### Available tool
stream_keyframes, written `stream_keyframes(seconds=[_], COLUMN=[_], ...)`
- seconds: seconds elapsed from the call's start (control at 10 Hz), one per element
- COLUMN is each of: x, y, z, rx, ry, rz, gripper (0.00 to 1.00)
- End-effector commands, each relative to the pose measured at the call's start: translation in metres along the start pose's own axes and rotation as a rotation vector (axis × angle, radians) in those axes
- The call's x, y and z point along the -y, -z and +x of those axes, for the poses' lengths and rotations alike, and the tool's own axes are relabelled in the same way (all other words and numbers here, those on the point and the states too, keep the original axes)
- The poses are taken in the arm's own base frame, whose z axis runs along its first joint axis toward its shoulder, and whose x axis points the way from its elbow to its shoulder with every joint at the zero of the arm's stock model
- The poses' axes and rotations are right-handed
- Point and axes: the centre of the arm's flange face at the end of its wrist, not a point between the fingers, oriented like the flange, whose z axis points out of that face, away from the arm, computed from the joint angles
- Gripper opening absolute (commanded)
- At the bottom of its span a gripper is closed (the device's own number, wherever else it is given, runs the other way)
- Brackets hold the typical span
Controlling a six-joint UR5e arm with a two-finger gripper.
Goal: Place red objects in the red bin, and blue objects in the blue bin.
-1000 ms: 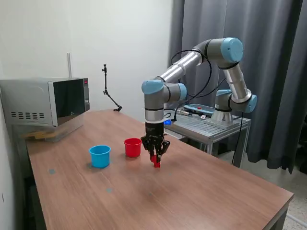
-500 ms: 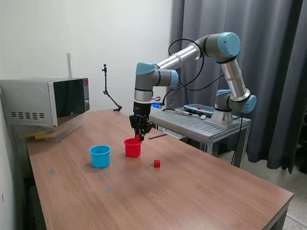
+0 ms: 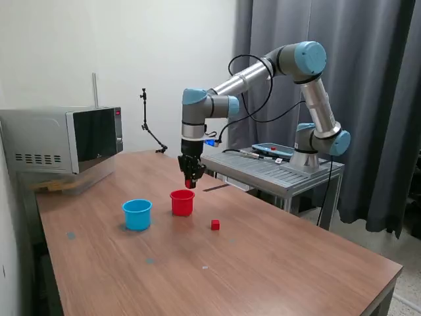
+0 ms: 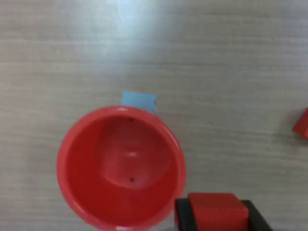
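Since a moment ago my claw (image 3: 191, 182) has risen slightly, clenched on a red cube (image 4: 215, 211), hanging just above the red cup's (image 3: 182, 202) far rim. Bare table (image 3: 276, 263) lies around the cup. Another red cube (image 3: 215, 225) rests near it; the blue cup (image 3: 137, 214) stands opposite. My forearm points straight down.

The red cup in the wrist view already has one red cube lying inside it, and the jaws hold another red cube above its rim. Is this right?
Not quite. The wrist view shows the red cup empty, with only its bare bottom visible. The rest is right: the jaws of the gripper hold a red cube above its rim. A second red cube lies on the table beside the cup.
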Motion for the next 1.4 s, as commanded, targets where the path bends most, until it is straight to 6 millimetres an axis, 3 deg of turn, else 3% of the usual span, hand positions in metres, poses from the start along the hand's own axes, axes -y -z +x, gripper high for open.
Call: stream_keyframes(seconds=[0.0,0.7,1.0,1.1,1.3], x=[0.006,0.01,0.011,0.012,0.013], y=[-0.007,-0.012,-0.014,-0.016,-0.017], z=[-0.01,-0.043,-0.048,-0.048,-0.046], rx=[-0.004,0.016,0.018,0.018,0.011], ry=[-0.017,-0.081,-0.088,-0.088,-0.086], rz=[0.016,0.031,0.035,0.038,0.04], gripper=[0.0,0.0,0.0,1.0,1.0])
